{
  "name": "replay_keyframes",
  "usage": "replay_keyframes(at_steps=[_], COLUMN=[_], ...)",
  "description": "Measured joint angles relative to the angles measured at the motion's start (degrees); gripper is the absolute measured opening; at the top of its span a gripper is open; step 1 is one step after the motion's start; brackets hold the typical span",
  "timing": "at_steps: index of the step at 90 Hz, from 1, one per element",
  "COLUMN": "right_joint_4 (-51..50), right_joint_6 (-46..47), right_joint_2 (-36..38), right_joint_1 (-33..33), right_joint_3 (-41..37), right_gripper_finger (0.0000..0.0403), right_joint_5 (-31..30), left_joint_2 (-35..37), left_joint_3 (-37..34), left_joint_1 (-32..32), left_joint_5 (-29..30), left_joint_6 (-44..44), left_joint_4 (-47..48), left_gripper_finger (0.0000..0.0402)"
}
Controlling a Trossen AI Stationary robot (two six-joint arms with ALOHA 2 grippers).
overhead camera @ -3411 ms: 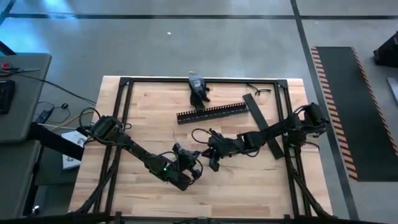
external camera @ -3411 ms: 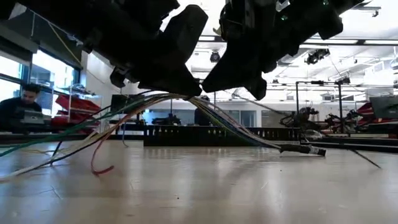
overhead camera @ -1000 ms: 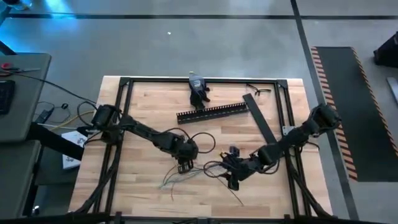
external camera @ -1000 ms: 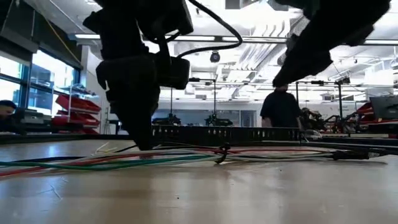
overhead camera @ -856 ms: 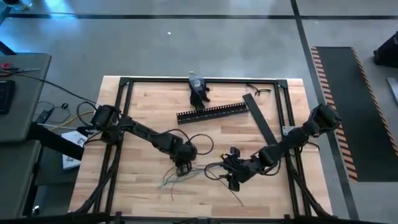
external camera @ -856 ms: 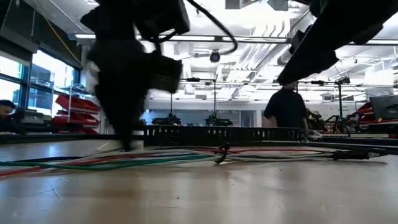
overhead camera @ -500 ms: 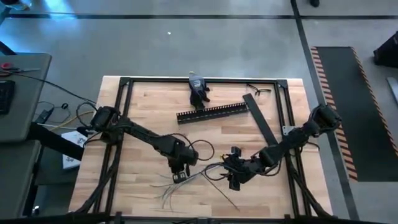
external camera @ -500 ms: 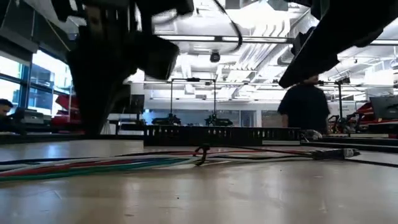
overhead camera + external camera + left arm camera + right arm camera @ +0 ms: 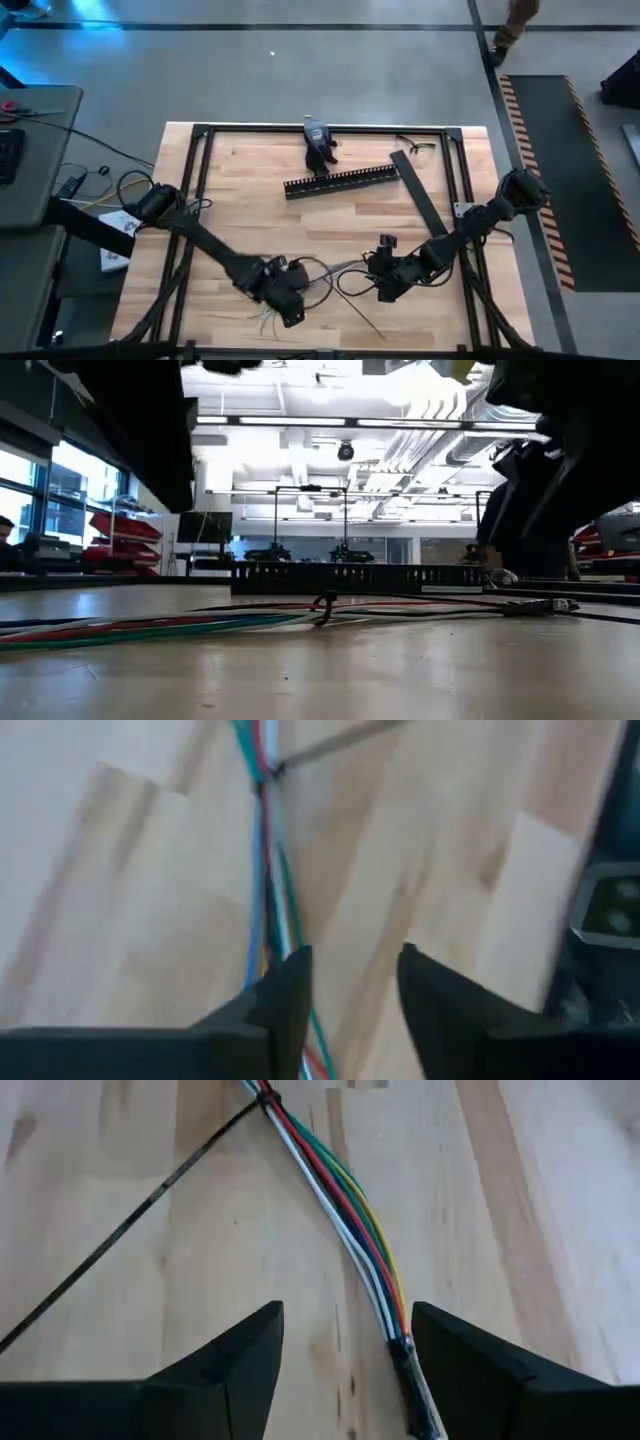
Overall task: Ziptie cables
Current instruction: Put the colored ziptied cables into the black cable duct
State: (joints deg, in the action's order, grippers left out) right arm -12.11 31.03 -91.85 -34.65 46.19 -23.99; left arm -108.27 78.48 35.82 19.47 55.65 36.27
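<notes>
In the lower middle of the high view, the cables (image 9: 318, 272) lie flat on the wooden table (image 9: 250, 200), running between the two arms toward the lower edge of the frame. The left gripper (image 9: 290, 308) sits low at the bottom centre-left, over the splayed loose ends of the bundle; its wrist view shows the two dark fingers (image 9: 290, 982) narrowly apart with the coloured strands passing beside one of them, holding nothing. The right gripper (image 9: 384, 290) rests just to the right of centre, near the other end of the bundle; in its wrist view the jaws stand wide, empty, with the strands (image 9: 345, 1205) lying on the wood between them and a thin dark zip-tie tail (image 9: 130, 1215) slanting away from a cinched point on the bundle.

Seen from table height, the bundle (image 9: 160, 625) lies along the pale plank surface, pinched at a small dark knot (image 9: 323, 605) at mid-frame.

Farther up the high view, a black comb-edged duct (image 9: 342, 181) lies slightly tilted across the upper middle of the table, with a flat black strip (image 9: 417, 193) slanting beside its right end. A small dark tool (image 9: 318, 142) sits at the top edge, centre.

Beyond the table lies grey concrete floor (image 9: 300, 70), a striped hazard mat (image 9: 545, 180) at right, and a grey desk (image 9: 30, 150) at left. The low view shows a bright workshop with ceiling ducts (image 9: 400, 440) and windows (image 9: 20, 480) at far left.
</notes>
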Motion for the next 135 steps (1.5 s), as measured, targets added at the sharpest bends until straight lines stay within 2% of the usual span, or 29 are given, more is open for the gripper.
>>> replay_keyframes(at_steps=[9, 19, 43, 67, 77, 89, 99, 108, 124, 135], right_joint_4=[4.87, 8.38, 8.76, 9.98, 10.25, 10.85, 11.75, 11.94, 12.63, 12.78], right_joint_6=[0.00, 0.59, 1.95, 2.16, 2.43, 2.51, 3.21, 3.63, 3.63, 3.48], right_joint_2=[0.00, 0.00, 0.02, 0.02, 0.02, 0.02, 0.02, 0.02, 0.02, 0.09], right_joint_1=[-0.02, -0.17, -0.66, -0.66, -0.66, -0.65, -0.66, -0.66, -0.66, -0.66], right_joint_3=[-2.16, -3.93, -4.36, -4.36, -4.36, -4.34, -4.34, -4.34, -4.34, -4.32], right_gripper_finger=[0.0208, 0.0208, 0.0208, 0.0208, 0.0208, 0.0208, 0.0208, 0.0208, 0.0208, 0.0208], right_joint_5=[0.39, 0.72, 1.04, 1.49, 1.49, 1.49, 1.88, 2.62, 2.88, 2.95], left_joint_2=[-0.55, -3.40, -11.58, -12.79, -12.70, -12.55, -12.55, -12.53, -11.89, -11.78], left_joint_3=[0.08, 0.06, 0.00, 1.34, 3.76, 4.30, 4.26, 3.99, 0.65, -0.68], left_joint_1=[2.90, 4.33, 4.54, 4.26, 4.31, 4.30, 4.52, 4.76, 3.43, 1.87], left_joint_5=[10.34, 12.47, 11.23, 11.51, 11.37, 8.42, 9.71, 11.06, 4.73, -0.61], left_joint_6=[2.55, 2.76, 4.68, 8.59, 7.03, 5.06, 2.83, 3.32, 4.27, 1.80], left_joint_4=[-0.53, -1.27, -1.75, 2.17, 8.15, 9.45, 9.07, 8.96, 5.86, 2.95], left_gripper_finger=[0.0205, 0.0231, 0.0242, 0.0238, 0.0225, 0.0195, 0.0171, 0.0165, 0.0169, 0.0168])
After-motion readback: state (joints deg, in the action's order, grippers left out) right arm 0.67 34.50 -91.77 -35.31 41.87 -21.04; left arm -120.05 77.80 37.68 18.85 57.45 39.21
